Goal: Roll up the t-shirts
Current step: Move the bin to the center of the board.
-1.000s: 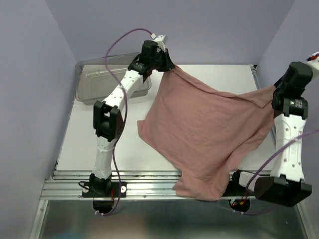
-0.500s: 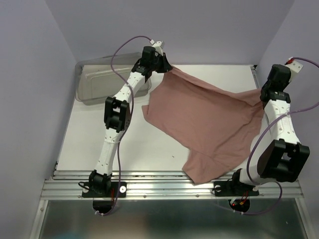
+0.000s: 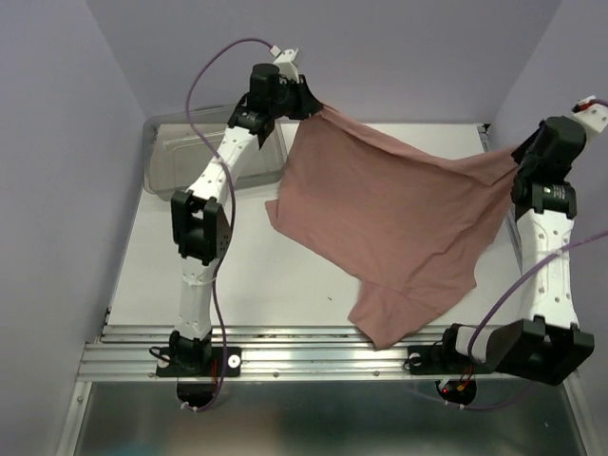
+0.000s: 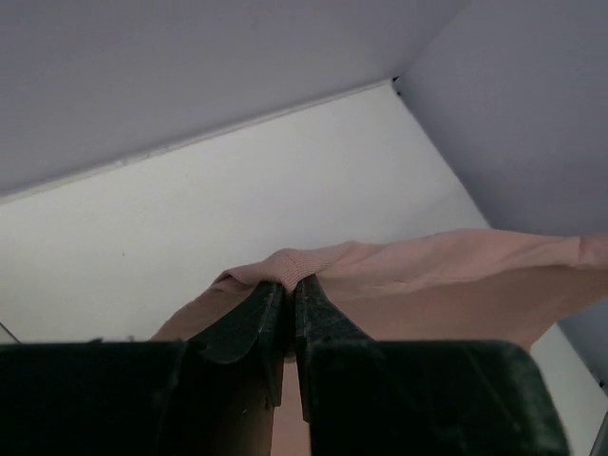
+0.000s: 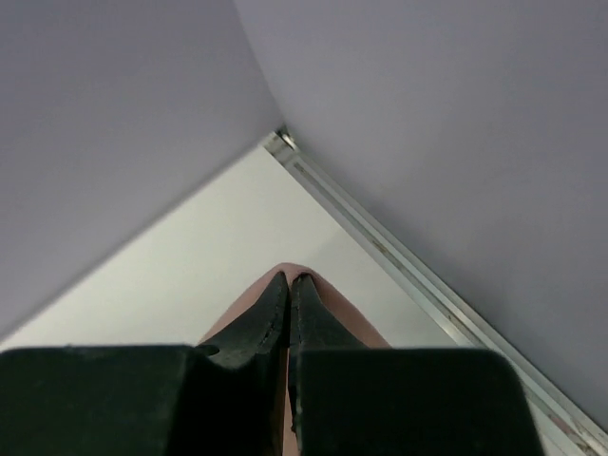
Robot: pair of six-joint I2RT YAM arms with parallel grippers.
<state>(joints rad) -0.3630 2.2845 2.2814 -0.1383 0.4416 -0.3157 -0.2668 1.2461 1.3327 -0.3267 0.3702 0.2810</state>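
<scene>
the dusty-pink t-shirt [image 3: 389, 214] hangs slung between my two arms above the right half of the table [image 3: 161, 275], its top edge pulled into a sagging line and its lower end trailing down to the near rail [image 3: 275, 353]. it reads as light, thin and floppy: it will fold on itself wherever it isn't held, and i judge it won't slide out of a firm pinch but will stretch and skew if i pull unevenly. the left gripper [image 3: 316, 104] has its jaws nipped on a small bunch of fabric at the far corner, and the right gripper [image 3: 521, 152] is pressed tight on the opposite corner by the right wall. edges and corners are the places to hold; a mid-panel grab would just gather wrinkles. i can't tell which side carries the print. the clear grey bin [image 3: 166, 157] sits at the far left, beside the left arm, apart from the cloth. the hanging tail near the rail and the right arm's base is what i'd watch for snagging.
</scene>
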